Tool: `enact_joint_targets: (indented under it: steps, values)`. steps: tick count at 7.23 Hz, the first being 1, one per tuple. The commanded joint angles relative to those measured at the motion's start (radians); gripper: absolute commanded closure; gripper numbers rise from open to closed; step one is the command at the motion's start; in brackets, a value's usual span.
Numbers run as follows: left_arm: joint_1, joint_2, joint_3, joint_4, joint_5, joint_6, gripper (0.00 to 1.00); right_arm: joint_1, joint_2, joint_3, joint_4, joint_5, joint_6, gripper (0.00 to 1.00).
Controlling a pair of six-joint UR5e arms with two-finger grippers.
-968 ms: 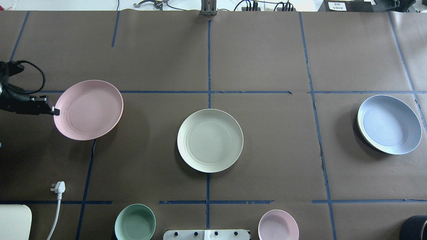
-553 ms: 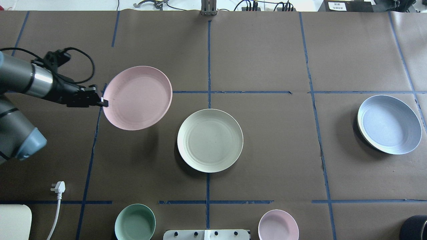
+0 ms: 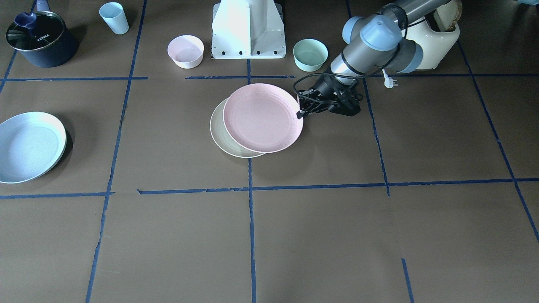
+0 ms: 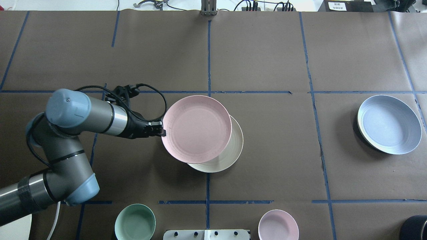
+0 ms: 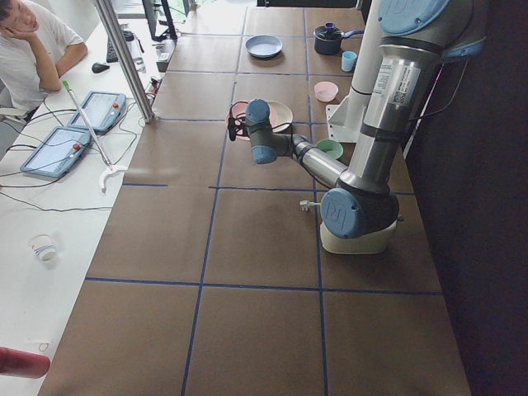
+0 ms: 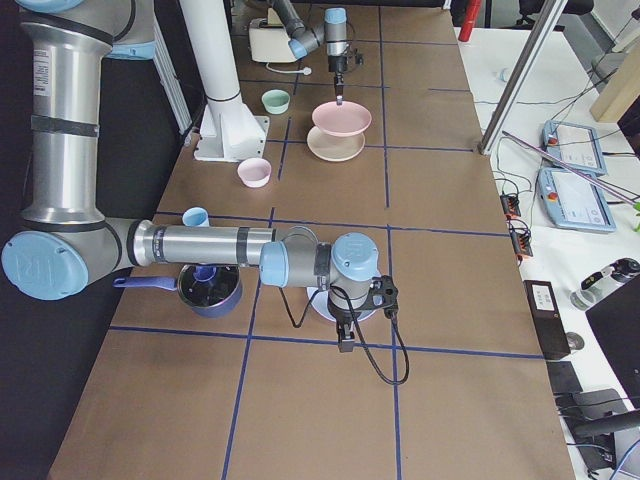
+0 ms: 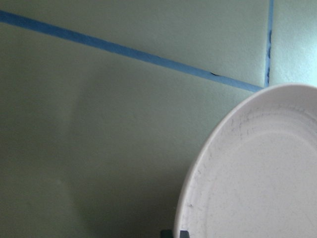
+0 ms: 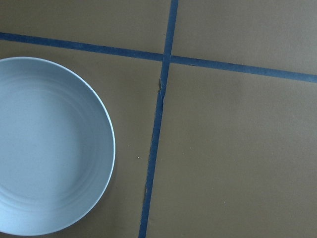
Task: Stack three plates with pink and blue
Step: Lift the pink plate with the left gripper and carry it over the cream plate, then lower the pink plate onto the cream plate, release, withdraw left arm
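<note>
My left gripper point(image 4: 162, 132) is shut on the left rim of the pale pink plate point(image 4: 196, 128) and holds it a little above the cream plate point(image 4: 232, 150). The pink plate sits off-centre and covers most of the cream one; both also show in the front view, pink plate point(image 3: 262, 118) and cream plate point(image 3: 219, 136). The left wrist view shows the pink plate point(image 7: 257, 173). The pale blue plate point(image 4: 389, 124) lies on the table at the far right and fills the left of the right wrist view point(image 8: 49, 148). My right gripper point(image 6: 344, 342) shows only in the right side view, above the blue plate; it is empty, but I cannot tell whether it is open.
A small mint bowl point(image 4: 135, 221) and a small pink bowl point(image 4: 278, 225) stand near the robot's base point(image 3: 248, 29). A dark pot point(image 3: 40, 40) and a pale blue cup point(image 3: 114, 17) stand at the robot's right. A white plug point(image 3: 389, 82) lies by the left arm.
My left arm has carried the pink plate to the right, from the table's left side to over the cream plate. The blue plate has not moved.
</note>
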Motion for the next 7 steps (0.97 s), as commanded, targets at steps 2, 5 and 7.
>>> enact_joint_targets:
  steps: [2, 5, 7]
  values:
    - [0.066, -0.060, 0.018, 0.101, 0.052, 0.000, 1.00, 0.000, 0.001, -0.001, 0.000, 0.000, 0.000, 0.00]
    - [0.062, -0.057, 0.019, 0.103, 0.052, 0.001, 0.94, 0.000, 0.001, -0.001, 0.000, 0.000, 0.000, 0.00]
    - [0.060, -0.055, 0.021, 0.104, 0.051, 0.018, 0.00, 0.000, 0.003, -0.001, 0.001, 0.000, 0.000, 0.00]
